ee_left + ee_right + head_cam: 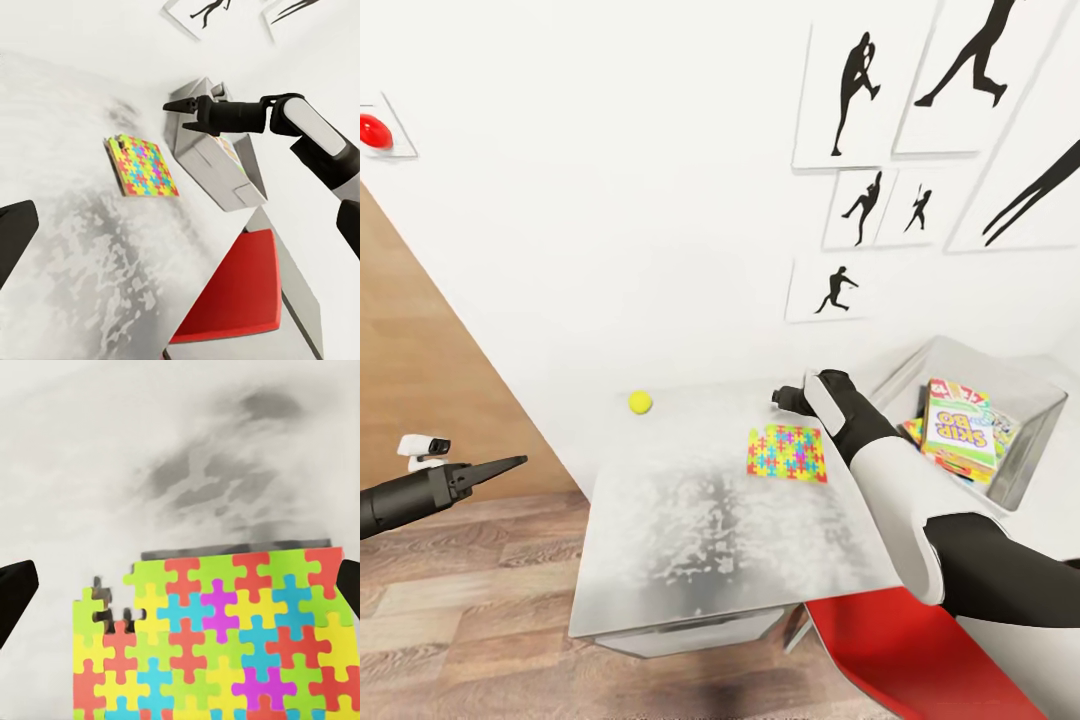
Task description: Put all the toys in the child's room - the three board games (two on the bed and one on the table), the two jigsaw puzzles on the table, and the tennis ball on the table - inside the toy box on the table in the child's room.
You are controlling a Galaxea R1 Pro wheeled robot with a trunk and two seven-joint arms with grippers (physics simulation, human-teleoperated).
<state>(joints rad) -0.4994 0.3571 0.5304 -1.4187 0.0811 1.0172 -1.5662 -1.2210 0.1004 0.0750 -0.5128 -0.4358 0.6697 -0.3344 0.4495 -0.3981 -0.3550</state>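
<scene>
Up on the light grey bench [690, 540], one jigsaw puzzle [788, 453] lies flat, a thin square of pink, yellow, green and blue pieces with a few pieces missing at one edge. Just beside the puzzle, on the wall side, the right tool [187, 118] hangs above the bench top with its two dark fingers spread apart and nothing between them; the right wrist view looks straight down on the puzzle [217, 637]. The tennis ball [640, 402] sits near the bench's back edge, well apart from the puzzle, toward the wood floor [470, 620]. On the other side of the puzzle stands the toy box [1028, 405], a pale grey tub with sloping walls; inside it lies the SKIP-BO board game [960, 425], tilted over other colourful flat things that cannot be told apart. A red chair seat [920, 650] shows at the near edge of the bench. The left tool [500, 466] hovers off the bench over the floor, far from the puzzle; whether its fingers are apart or together cannot be told. Black sports silhouette prints [855, 95] hang on the white wall above the toy box.
</scene>
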